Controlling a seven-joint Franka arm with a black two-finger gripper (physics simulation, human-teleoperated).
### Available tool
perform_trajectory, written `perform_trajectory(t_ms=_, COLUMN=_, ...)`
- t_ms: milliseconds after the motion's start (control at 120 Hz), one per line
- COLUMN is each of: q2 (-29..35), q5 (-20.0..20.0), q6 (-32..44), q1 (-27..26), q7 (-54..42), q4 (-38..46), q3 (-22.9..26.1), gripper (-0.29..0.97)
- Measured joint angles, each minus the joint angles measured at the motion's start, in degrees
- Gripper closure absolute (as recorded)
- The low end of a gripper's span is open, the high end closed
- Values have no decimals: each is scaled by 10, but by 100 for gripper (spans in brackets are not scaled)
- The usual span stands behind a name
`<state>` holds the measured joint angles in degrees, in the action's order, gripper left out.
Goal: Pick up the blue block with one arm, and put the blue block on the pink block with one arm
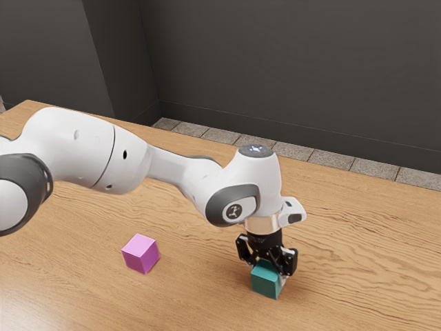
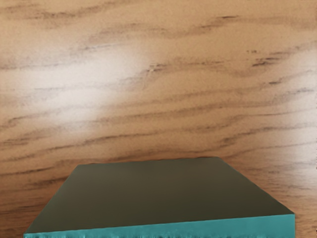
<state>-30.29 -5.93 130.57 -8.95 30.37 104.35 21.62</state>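
Note:
The blue block [image 1: 266, 281], a teal cube, rests on the wooden table [image 1: 358, 234] at the front right of the exterior view. My gripper [image 1: 267, 265] points straight down over it, its black fingers [image 1: 288, 265] against the block's upper sides, shut on the block. In the wrist view the blue block [image 2: 158, 198] lies just under my hand, one side in shadow. The pink block [image 1: 141, 253] sits on the table by itself, well off toward the exterior view's left of the blue block.
My white arm [image 1: 138, 165] reaches in from the exterior view's left, passing above and behind the pink block. The table's far edge [image 1: 324, 162] meets a tiled floor and dark walls.

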Motion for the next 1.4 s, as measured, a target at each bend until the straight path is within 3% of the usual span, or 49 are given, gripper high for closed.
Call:
perform_trajectory(t_ms=233, q2=14, q5=-14, q6=-3, q1=1, q7=9, q4=4, q3=0, gripper=35)
perform_trajectory(t_ms=383, q2=88, q5=-26, q6=-18, q1=17, q7=11, q4=64, q3=3, gripper=39)
perform_trajectory(t_ms=417, q2=113, q5=-26, q6=-20, q1=32, q7=9, q4=89, q3=11, gripper=39)
perform_trajectory(t_ms=525, q2=180, q5=-25, q6=-26, q1=163, q7=-4, q4=157, q3=115, gripper=36)
perform_trajectory(t_ms=725, q2=225, q5=-19, q6=-64, q1=322, q7=-68, q4=175, q3=221, gripper=33)
perform_trajectory(t_ms=967, q2=254, q5=-6, q6=-120, q1=429, q7=-185, q4=192, q3=237, gripper=33)
perform_trajectory(t_ms=1400, q2=253, q5=0, q6=-145, q1=498, q7=-353, q4=201, q3=237, gripper=33)
